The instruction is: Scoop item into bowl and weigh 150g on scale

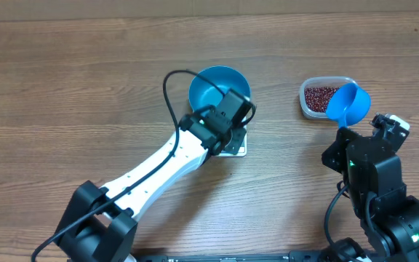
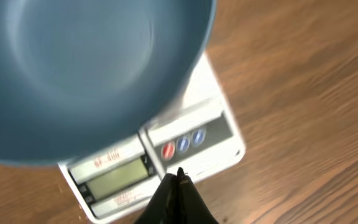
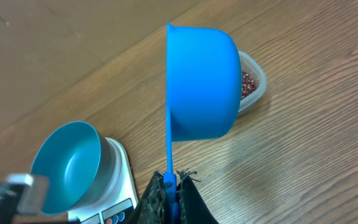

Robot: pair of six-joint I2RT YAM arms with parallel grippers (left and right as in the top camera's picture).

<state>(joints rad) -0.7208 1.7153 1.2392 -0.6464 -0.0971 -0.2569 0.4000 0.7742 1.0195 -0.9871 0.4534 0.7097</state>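
Note:
The bright blue bowl (image 1: 217, 87) stands on the white scale (image 1: 236, 148), and no beans show inside it (image 2: 86, 68). My left gripper (image 2: 180, 175) is shut and empty, its tips just over the scale's front edge (image 2: 222, 146) beside the red and blue buttons. My right gripper (image 3: 169, 182) is shut on the handle of a blue measuring scoop (image 3: 204, 81). The scoop (image 1: 348, 104) hangs tilted over the near rim of the clear tub (image 1: 308, 98). Dark red beans (image 1: 320, 94) lie in the tub, partly hidden behind the scoop (image 3: 247, 84).
Bare wooden tabletop (image 1: 71, 87) surrounds the scale and tub. The left arm (image 1: 158, 167) stretches diagonally from the front left to the scale. The right arm's base (image 1: 380, 189) sits at the front right, below the tub.

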